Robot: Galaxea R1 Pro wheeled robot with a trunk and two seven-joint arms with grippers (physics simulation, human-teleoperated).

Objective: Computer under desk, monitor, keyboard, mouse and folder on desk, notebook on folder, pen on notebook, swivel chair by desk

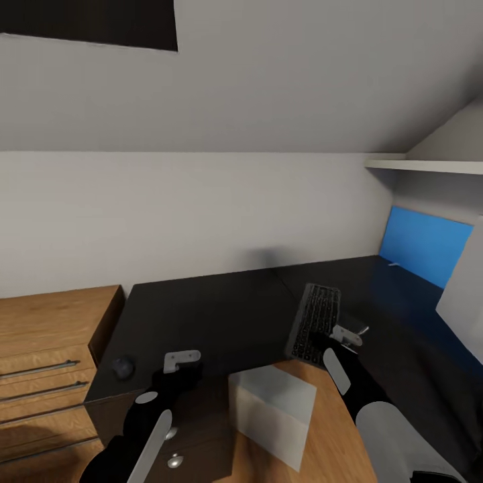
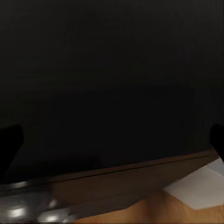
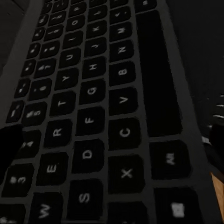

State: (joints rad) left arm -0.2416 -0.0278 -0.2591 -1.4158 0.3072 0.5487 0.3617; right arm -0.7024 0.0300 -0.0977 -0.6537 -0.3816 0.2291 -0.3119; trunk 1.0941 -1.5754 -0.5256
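Note:
The dark keyboard (image 1: pixel 315 320) lies lengthwise on the black desk (image 1: pixel 221 308), its near end at the desk's front edge. My right gripper (image 1: pixel 343 335) hovers just over that near end; in the right wrist view the keys (image 3: pixel 93 116) run between the two widely spread fingertips (image 3: pixel 9 147), so it is open. A small dark mouse (image 1: pixel 123 366) sits on the desk's left front corner. To the right of the mouse, my left gripper (image 1: pixel 181 362) is open over the desk's front edge (image 2: pixel 126 172). A white box (image 1: pixel 272 402) stands on the wooden floor below the desk edge.
A wooden drawer unit (image 1: pixel 47 362) adjoins the desk on the left. At the far right a blue panel (image 1: pixel 422 251) leans at the back of the desk, beside a pale slab (image 1: pixel 463 285). A white shelf (image 1: pixel 422 164) hangs above.

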